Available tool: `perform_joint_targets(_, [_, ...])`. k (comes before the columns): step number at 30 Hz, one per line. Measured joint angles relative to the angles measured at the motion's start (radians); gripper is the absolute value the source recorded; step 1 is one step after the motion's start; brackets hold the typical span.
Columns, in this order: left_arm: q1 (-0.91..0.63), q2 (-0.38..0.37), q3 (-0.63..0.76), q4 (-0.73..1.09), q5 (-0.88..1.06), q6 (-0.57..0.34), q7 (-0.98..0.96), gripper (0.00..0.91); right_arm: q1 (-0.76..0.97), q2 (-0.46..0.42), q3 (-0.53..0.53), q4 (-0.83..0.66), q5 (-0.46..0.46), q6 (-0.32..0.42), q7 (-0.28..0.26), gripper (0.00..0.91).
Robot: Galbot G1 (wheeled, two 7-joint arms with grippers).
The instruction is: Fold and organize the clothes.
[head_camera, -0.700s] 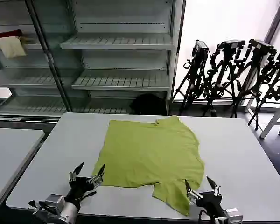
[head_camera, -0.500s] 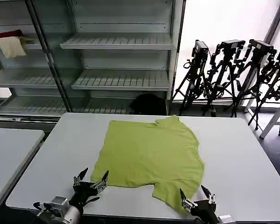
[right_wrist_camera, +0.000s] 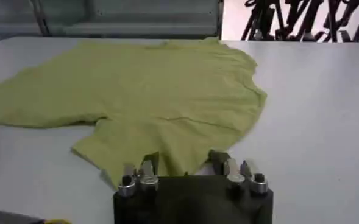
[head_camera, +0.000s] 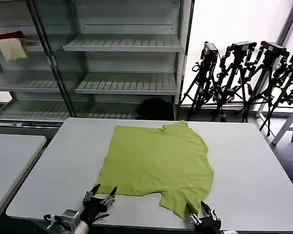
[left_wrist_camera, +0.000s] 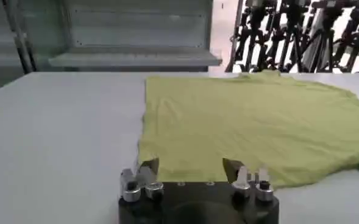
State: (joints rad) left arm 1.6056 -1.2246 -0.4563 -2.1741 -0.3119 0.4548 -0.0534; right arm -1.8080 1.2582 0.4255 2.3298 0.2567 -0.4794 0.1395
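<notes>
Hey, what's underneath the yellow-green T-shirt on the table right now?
The T-shirt lies spread flat on the grey table, so bare tabletop surrounds it. Whatever is beneath the fabric is covered. The left gripper and right gripper are open at its near edge.

plain lime-green T-shirt [head_camera: 158, 163], pale grey table [head_camera: 254, 165], red cloth [head_camera: 7, 35]

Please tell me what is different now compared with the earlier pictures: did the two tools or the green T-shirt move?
Both tools moved back toward the table's near edge, lower in the head view. The left tool also shifted right, closer to the T-shirt hem; the right tool drew back and left along the near sleeve. Both are open, holding nothing. The T-shirt lies spread flat as before on the table.
</notes>
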Motion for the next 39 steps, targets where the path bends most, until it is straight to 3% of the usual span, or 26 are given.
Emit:
perform_joint_targets(3, [-0.005,-0.007,-0.006,0.018,0.000,-0.004,-0.002,0.282,0.001,-0.002,0.004,-0.004,0.000,-0.001,-0.002,0.222])
perform_joint_targets(4, [-0.006,-0.008,-0.008,0.024,0.000,-0.008,-0.001,0.433,0.002,-0.002,0.005,-0.005,0.000,-0.003,-0.003,0.222])
perform_joint_targets(7, [-0.002,-0.007,-0.017,0.031,-0.008,-0.019,0.000,0.756,0.003,-0.003,0.010,-0.006,0.001,-0.006,-0.004,0.212])
perform_joint_targets(9, [0.003,-0.007,-0.023,0.032,-0.016,-0.027,0.004,0.856,0.003,-0.003,0.013,-0.006,0.001,-0.008,-0.005,0.191])
perform_joint_targets(16, [0.004,-0.013,-0.029,0.040,-0.022,-0.044,-0.001,0.907,0.004,-0.001,0.016,-0.012,-0.001,-0.010,-0.004,0.000])
perform_joint_targets(36, [0.023,-0.025,-0.080,0.039,-0.035,-0.083,-0.025,0.907,-0.003,0.004,0.028,-0.015,-0.007,-0.015,0.000,0.000])
perform_joint_targets(38, [0.021,-0.026,-0.082,0.038,-0.034,-0.081,-0.029,0.856,-0.002,0.004,0.028,-0.015,-0.006,-0.015,0.000,0.000])
perform_joint_targets(39, [0.020,-0.026,-0.082,0.039,-0.034,-0.081,-0.029,0.746,-0.002,0.005,0.029,-0.015,-0.006,-0.015,0.000,0.000])
